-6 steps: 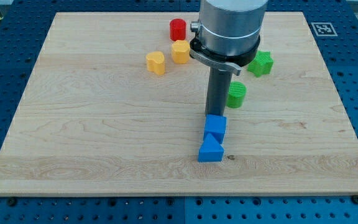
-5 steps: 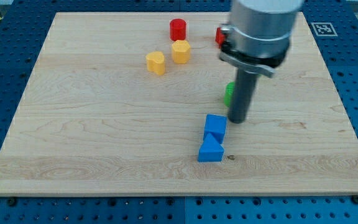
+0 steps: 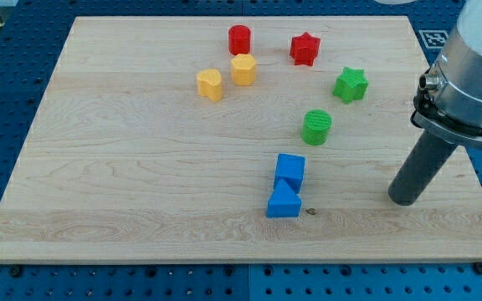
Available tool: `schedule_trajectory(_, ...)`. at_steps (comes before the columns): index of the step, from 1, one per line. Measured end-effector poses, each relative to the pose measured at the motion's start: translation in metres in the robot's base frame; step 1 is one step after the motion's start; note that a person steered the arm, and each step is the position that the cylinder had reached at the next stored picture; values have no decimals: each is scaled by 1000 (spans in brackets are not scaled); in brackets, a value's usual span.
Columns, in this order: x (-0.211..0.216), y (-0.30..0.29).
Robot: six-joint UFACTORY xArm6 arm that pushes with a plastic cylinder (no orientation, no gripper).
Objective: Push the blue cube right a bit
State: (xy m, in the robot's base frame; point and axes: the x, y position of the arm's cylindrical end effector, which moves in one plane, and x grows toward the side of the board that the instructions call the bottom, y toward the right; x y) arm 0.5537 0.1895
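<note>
My tip (image 3: 406, 201) touches nothing, well to the view's right of the blue cube (image 3: 290, 171), seemingly resting on the board (image 3: 124, 167)

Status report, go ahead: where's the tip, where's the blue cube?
My tip well off the blue cube's right, apart. Cube touches blue wedge-like block below. Nothing between them.

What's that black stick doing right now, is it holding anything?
My tip: a bare rod, holding nothing, touching no block, well to the view's right of the blue cube.
</note>
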Motion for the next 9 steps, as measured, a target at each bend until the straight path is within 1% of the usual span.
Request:
schedule_trajectory(1,-3,-37)
schedule_trajectory(2,-36,-63)
schedule_trajectory(3,-38,-81)
schedule_trajectory(4,-38,-117)
schedule_trajectory(5,-38,-129)
schedule_trajectory(6,-38,-87)
schedule_trajectory(7,-60,-105)
schedule_trajectory(8,-115,-187)
schedule_trajectory(9,-124,-226)
